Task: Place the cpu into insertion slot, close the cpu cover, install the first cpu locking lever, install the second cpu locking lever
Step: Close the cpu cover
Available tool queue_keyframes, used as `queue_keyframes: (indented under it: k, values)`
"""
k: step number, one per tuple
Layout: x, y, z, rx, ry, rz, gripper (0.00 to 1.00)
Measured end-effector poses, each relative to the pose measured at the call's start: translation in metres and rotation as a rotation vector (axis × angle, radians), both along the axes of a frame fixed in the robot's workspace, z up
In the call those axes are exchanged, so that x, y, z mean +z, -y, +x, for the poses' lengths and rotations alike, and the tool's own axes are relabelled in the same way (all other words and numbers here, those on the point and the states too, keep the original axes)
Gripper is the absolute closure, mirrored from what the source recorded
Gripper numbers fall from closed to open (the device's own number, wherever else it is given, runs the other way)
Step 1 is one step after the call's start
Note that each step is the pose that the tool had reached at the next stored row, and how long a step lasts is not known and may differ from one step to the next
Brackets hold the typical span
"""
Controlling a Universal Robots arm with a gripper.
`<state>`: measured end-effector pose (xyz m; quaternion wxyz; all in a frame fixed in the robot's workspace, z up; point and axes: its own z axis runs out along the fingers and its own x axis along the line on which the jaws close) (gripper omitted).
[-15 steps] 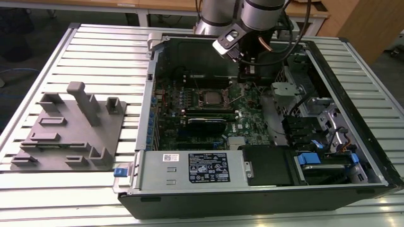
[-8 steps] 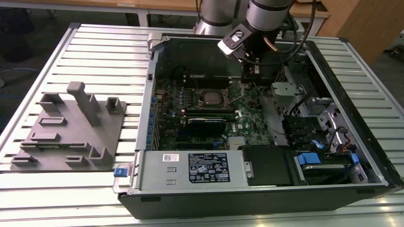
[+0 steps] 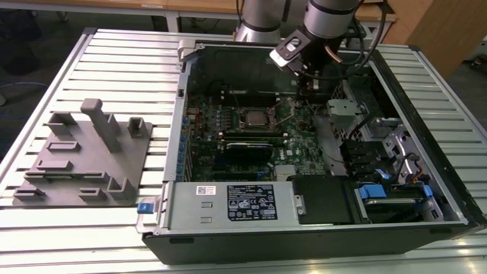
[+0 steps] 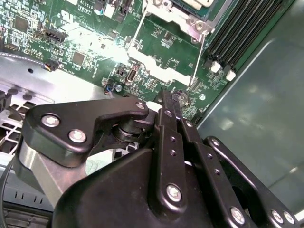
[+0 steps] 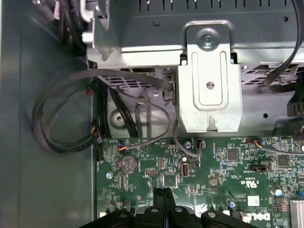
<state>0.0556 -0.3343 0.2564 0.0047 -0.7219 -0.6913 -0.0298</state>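
In the exterior view the insertion slot (image 3: 255, 118) is a square socket with a silvery rim on the green board inside the open computer case. My gripper (image 3: 311, 88) hangs over the board's back right part, to the right of the socket and apart from it. In the second wrist view a corner of the socket's silvery frame (image 4: 176, 15) sits beyond my gripper (image 4: 167, 102), and two thin wire levers (image 4: 197, 61) run along its sides. In the first wrist view my gripper (image 5: 163, 197) is shut, fingers pressed together with nothing between them. The cpu lies in the socket.
A coin battery (image 5: 128, 164) and small connectors lie just past the fingertips. A grey metal bracket (image 5: 209, 95) and looping black cables (image 5: 57, 123) stand beyond. Long black memory slots (image 4: 242, 28) flank the socket. A grey fixture block (image 3: 84, 154) rests on the slatted table, left of the case.
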Motion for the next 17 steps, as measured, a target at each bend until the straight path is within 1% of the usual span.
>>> queue_keyframes:
  k: [3,10,14,17]
  values:
    - [-0.0028,0.0000,0.0016,-0.013,0.0000,-0.0001,0.89]
    - [-0.0133,0.0000,0.0019,-0.025,0.0000,0.0004,0.89]
    - [-0.0152,0.0000,0.0015,-0.025,0.0000,0.0006,0.89]
    - [-0.0162,0.0001,-0.0006,-0.025,0.0006,0.0016,0.89]
